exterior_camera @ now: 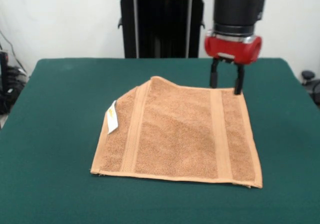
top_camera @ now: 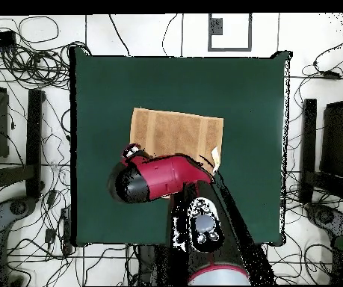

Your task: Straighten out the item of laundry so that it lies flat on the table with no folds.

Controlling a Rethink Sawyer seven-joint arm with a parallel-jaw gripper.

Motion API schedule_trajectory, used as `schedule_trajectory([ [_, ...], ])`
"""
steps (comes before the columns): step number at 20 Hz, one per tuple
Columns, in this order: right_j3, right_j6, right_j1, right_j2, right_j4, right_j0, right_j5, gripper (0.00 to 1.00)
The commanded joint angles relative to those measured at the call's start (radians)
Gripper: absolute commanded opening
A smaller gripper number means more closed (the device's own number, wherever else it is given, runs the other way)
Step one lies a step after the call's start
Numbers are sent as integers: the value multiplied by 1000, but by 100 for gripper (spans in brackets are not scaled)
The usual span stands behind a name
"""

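Note:
The item of laundry, an orange-tan towel, lies spread on the green table. Its far left corner is turned in, leaving a slanted edge with a white tag sticking up. The other three corners lie flat. My gripper hangs at the towel's far right corner, open, its fingers apart with one fingertip at the cloth's edge. In the overhead view the towel shows above the red arm, which hides the towel's side nearest the robot and the gripper's tips.
The robot's black pedestal stands behind the table's far edge. Cables and black stands surround the table on the floor. Green cloth shows on all sides of the towel.

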Motion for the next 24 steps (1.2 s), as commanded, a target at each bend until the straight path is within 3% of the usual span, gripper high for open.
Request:
schedule_trajectory([
  [1, -26, 136, 20, -32, 91, 72, 80, 100],
  [7, -39, 75, 48, -24, 114, 50, 65, 100],
  [24, -102, 41, 165, -23, 103, 22, -11, 100],
])
